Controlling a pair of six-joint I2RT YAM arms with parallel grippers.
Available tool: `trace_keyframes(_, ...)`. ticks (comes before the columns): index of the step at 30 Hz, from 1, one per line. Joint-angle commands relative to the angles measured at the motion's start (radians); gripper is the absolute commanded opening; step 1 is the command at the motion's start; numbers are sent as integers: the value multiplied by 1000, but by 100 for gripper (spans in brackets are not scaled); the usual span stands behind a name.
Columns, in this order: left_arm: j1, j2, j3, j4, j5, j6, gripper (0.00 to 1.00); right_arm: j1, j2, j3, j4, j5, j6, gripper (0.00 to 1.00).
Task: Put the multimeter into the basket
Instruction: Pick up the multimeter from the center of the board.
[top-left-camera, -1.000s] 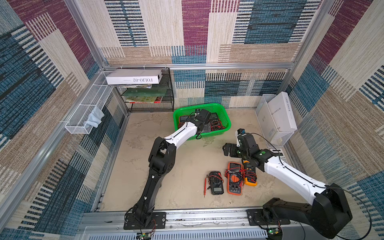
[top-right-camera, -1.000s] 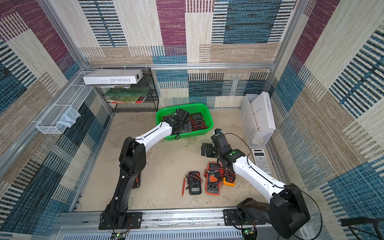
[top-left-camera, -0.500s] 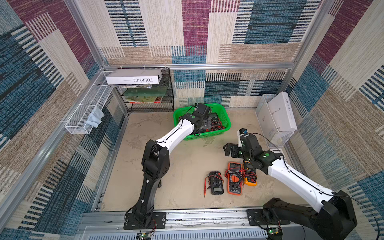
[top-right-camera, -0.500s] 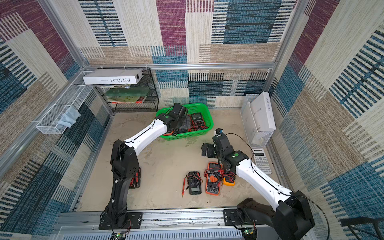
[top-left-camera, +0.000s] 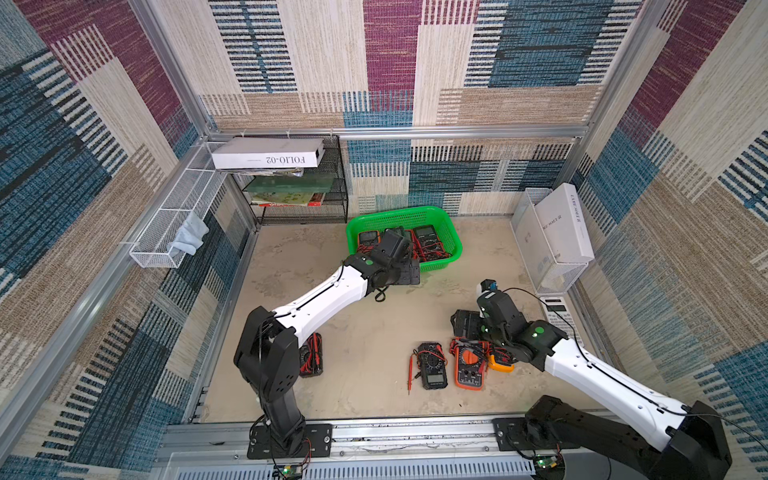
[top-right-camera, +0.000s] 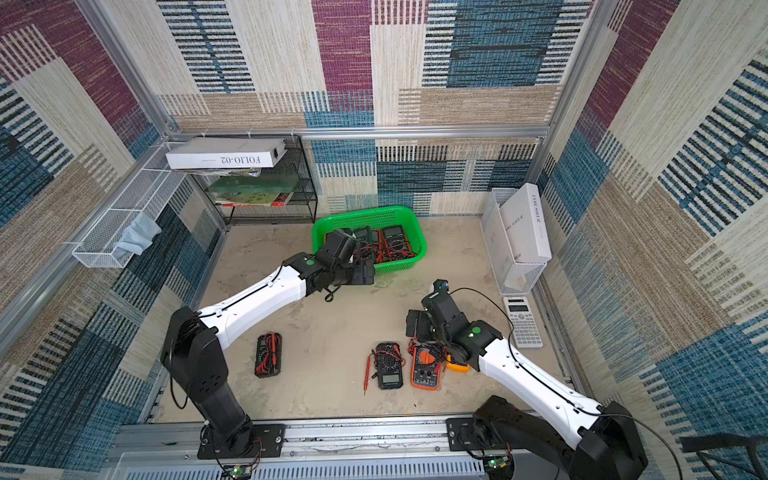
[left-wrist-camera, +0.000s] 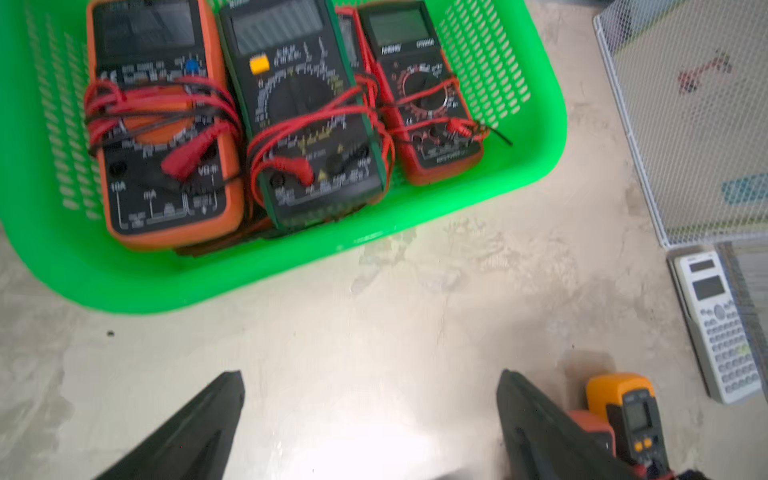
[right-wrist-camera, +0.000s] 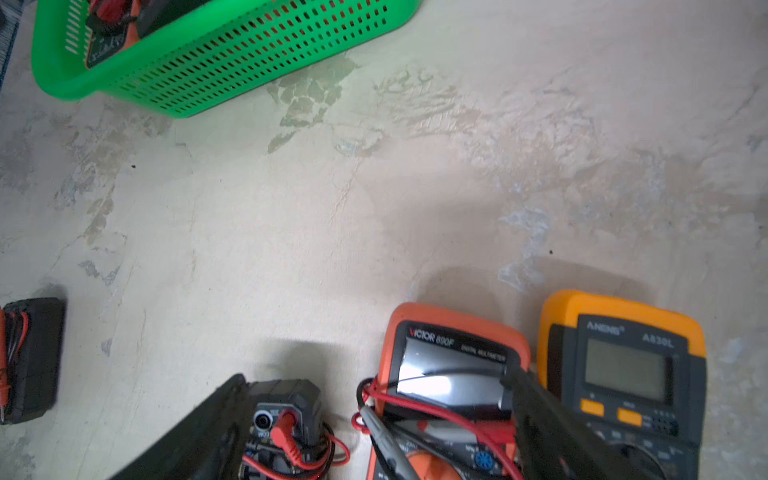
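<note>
Beige surface (top-left-camera: 365, 324) holds the orange multimeter (top-left-camera: 469, 370) at 5 o'clock, basket (top-left-camera: 399, 214) at 12; with both jaws spread empty, we should straddle its body squarely with the right before closing.

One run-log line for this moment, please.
left gripper: open, empty, near basket | right gripper: open, empty, over orange multimeter

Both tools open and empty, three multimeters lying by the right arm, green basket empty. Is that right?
No: the basket is not empty. The left wrist view shows at least three multimeters in it. The rest stands: left tool and right tool open and empty, three table multimeters by the right arm.
</note>
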Motion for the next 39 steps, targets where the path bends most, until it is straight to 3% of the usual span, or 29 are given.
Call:
trace_keyframes(1,-17,-88,-125,69,40,-49,100,48,-38,-28,-83,60,107,100)
trace_keyframes(7,-40,-259,-374,154,69,-103,100,165,-83,-76,-160,99,250,100)
trace_keyframes(15,-64,-388,-535,161,68,-134,100,317,-87,-123,-246,152,416,99)
trace_keyframes(27,-79,-419,-602,163,62,-153,100,465,-119,-209,-288,163,583,100)
trace_keyframes(39,-93,-396,-610,161,58,-158,100,468,-120,-216,-215,222,618,99)
